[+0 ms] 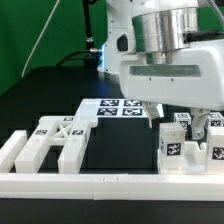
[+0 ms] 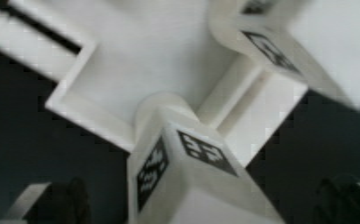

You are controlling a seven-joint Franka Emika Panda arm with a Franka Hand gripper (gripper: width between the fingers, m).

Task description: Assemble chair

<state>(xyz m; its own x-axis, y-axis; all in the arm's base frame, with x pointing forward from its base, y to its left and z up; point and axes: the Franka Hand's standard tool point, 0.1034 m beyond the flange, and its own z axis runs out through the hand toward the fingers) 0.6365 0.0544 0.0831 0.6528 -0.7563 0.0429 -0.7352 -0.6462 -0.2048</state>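
Nearest, the white border rail (image 1: 100, 186) crossed the bottom of the frame. Behind it, chair parts (image 1: 55, 142) lay at lower left, apart from the tagged blocks (image 1: 172, 148) at lower right. The gripper (image 1: 177, 120) stood open over these, seemingly holding nothing; most joining was not yet done.

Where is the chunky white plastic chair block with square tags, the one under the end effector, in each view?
Exterior view: the chunky white plastic chair block sits at the exterior view's right, under the end effector, just behind the long white border rail.
Wrist view: the same block shows close up, near the middle of the picture.
Shared landmark: the black-and-white square tag on the block's face, probably the same one.
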